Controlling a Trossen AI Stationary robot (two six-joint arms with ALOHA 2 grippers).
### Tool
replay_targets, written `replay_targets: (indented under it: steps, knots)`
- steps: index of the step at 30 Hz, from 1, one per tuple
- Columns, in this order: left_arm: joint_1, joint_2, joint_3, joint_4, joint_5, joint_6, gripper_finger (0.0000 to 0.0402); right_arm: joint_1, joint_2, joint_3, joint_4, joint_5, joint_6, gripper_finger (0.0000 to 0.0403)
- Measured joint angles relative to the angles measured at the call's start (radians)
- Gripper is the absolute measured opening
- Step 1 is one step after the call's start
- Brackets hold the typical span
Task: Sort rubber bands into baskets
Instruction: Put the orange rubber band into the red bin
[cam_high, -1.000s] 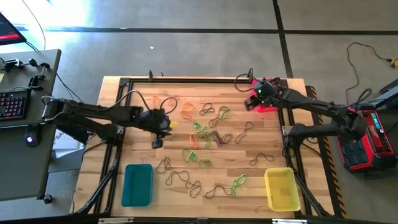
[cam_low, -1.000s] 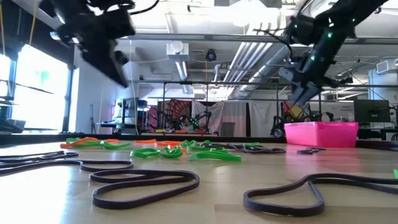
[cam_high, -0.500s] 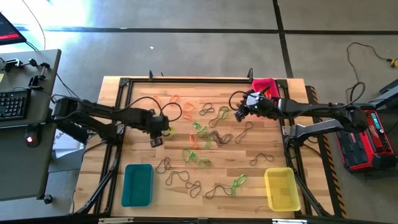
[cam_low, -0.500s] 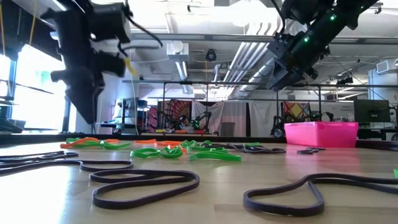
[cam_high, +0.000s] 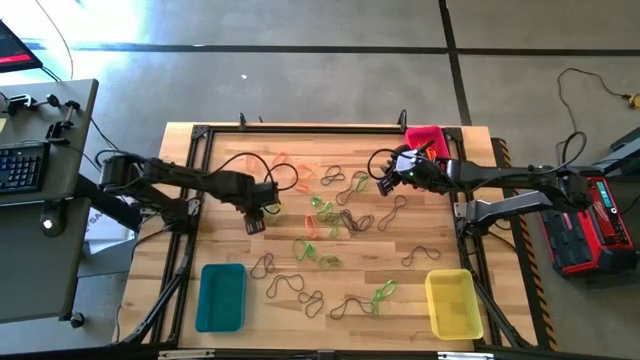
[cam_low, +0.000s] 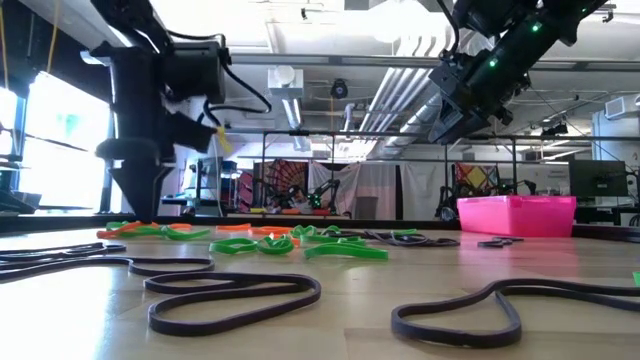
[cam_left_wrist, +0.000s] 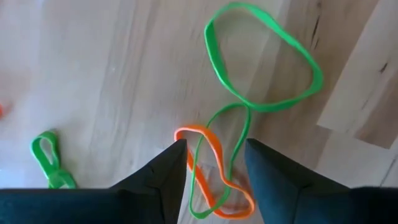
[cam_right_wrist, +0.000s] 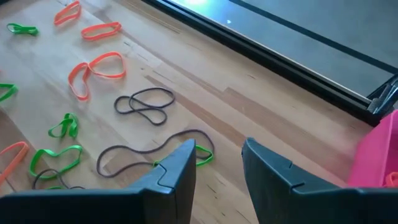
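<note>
- Wooden table (cam_high: 430, 225): we see left gripper (cam_left_wrist: 214, 163), jaws apart, above an orange band (cam_left_wrist: 214, 177) interlaced with a green band (cam_left_wrist: 261, 68).
- Closing risks lifting both; right gripper (cam_right_wrist: 217, 165) waits parted, empty.

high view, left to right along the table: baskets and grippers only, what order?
Teal rectangular plastic basket → left gripper → right gripper → pink-red plastic basket → yellow rectangular plastic basket. The pink-red and yellow baskets overlap partly in their left-right span; ordered by centres.
</note>
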Motion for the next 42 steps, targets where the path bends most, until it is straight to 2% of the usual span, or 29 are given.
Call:
replay_targets:
  steps: [10, 22, 27, 33, 42]
  knots:
    - [-0.001, 0.069, 0.002, -0.003, -0.024, -0.009, 0.0098, 0.0, 0.0, 0.0, 0.0, 0.0, 0.0, 0.0119]
    - [0.0, -0.011, 0.0, -0.029, -0.042, -0.01, 0.0026, 0.0, 0.0, 0.0, 0.0, 0.0, 0.0, 0.0119]
    - [0.0, -0.073, 0.0, -0.045, -0.042, -0.01, 0.0015, 0.0, 0.0, 0.0, 0.0, 0.007, -0.003, 0.0119]
    - [0.0, -0.173, 0.0, -0.079, -0.049, -0.028, 0.0012, 0.001, 0.0, 0.0, -0.002, 0.008, -0.081, 0.0119]
    - [0.0, -0.313, 0.0, -0.141, -0.155, -0.066, 0.0011, 0.047, 0.0, 0.0, 0.026, 0.03, -0.176, 0.0119]
